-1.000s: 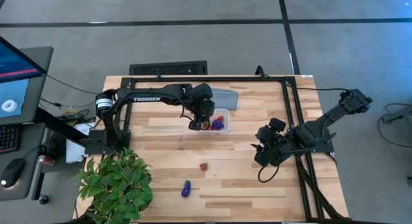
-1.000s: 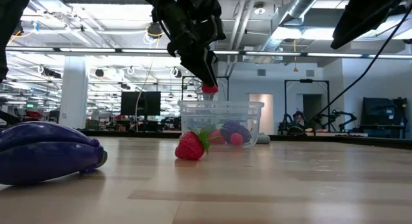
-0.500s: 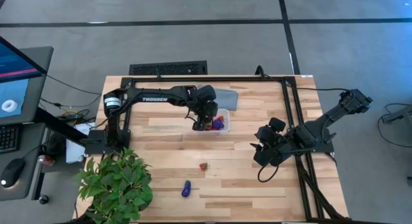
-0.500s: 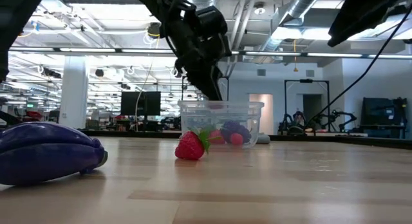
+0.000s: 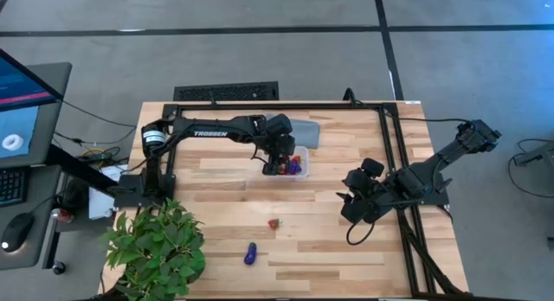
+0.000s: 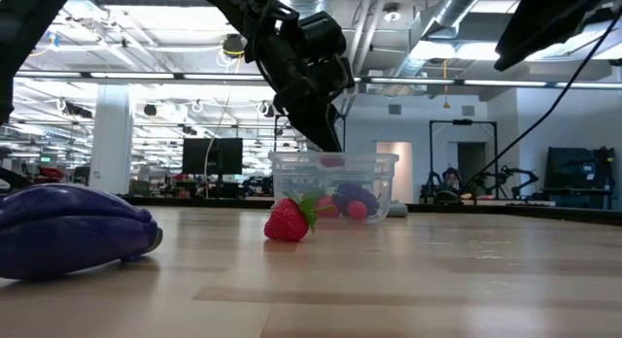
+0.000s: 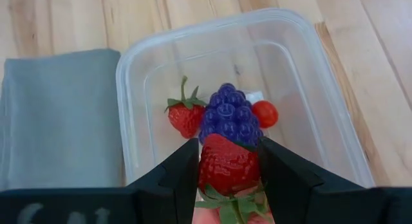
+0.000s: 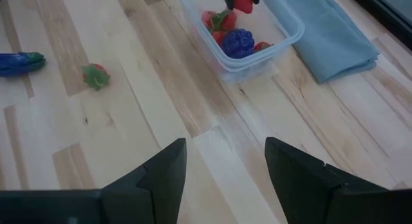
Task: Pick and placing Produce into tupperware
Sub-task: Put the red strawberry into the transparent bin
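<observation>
Fingers [image 7: 183, 169] clamped on a strawberry [image 7: 229, 165].
Left gripper [image 5: 277, 165] is angled down into the tupperware [image 7: 322, 114]; right gripper [image 8: 219, 166], spread wide, is held aside.

We see a bench [image 5: 329, 240] of pale wooden planks standing on a grey floor [image 5: 260, 50] crossed by dark seam lines. A leafy green plant [image 5: 156, 249] sits at one corner of the bench, and a monitor [image 5: 22, 102] with a keyboard [image 5: 10, 185] and mouse [image 5: 16, 232] stands beside it. Across the bench we look into a large open hall with exposed ceiling ducts [image 6: 457, 17], strip lights [image 6: 146, 76], white columns [image 6: 112, 144] and a dark screen [image 6: 216, 155].
</observation>
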Robot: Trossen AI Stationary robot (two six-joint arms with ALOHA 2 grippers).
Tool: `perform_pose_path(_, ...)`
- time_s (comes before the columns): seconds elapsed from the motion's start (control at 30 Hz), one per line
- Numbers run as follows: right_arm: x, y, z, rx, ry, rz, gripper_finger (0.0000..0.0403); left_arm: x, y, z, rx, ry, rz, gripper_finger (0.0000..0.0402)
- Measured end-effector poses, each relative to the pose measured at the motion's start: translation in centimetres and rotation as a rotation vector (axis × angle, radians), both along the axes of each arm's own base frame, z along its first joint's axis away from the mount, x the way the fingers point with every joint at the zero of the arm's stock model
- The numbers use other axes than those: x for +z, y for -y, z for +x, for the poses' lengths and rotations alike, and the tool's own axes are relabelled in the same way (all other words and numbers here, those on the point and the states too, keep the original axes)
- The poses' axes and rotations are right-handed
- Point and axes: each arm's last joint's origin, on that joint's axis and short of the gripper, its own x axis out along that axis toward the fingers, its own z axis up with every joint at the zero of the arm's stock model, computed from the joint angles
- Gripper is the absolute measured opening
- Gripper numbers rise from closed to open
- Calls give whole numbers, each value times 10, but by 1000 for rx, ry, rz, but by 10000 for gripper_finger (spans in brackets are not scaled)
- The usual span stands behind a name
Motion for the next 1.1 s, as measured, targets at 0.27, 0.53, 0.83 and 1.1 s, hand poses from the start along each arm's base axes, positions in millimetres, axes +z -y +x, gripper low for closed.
perform_pose_path(0.27,0,0,0,-1,1,-2,235,0,-1,0,11,-1,13,166)
perform_pose_path(0.53,0,0,0,-1,0,-2,235,0,-1,0,17,-2,17,213)
perform_pose_path(0.83,0,0,0,-1,-1,-3,235,21,3,-6,13,55,-65,219)
perform_pose_path(1.1,-1,1,-1,0,-17,-14,235,58,16,-28,-28,72,-115,217)
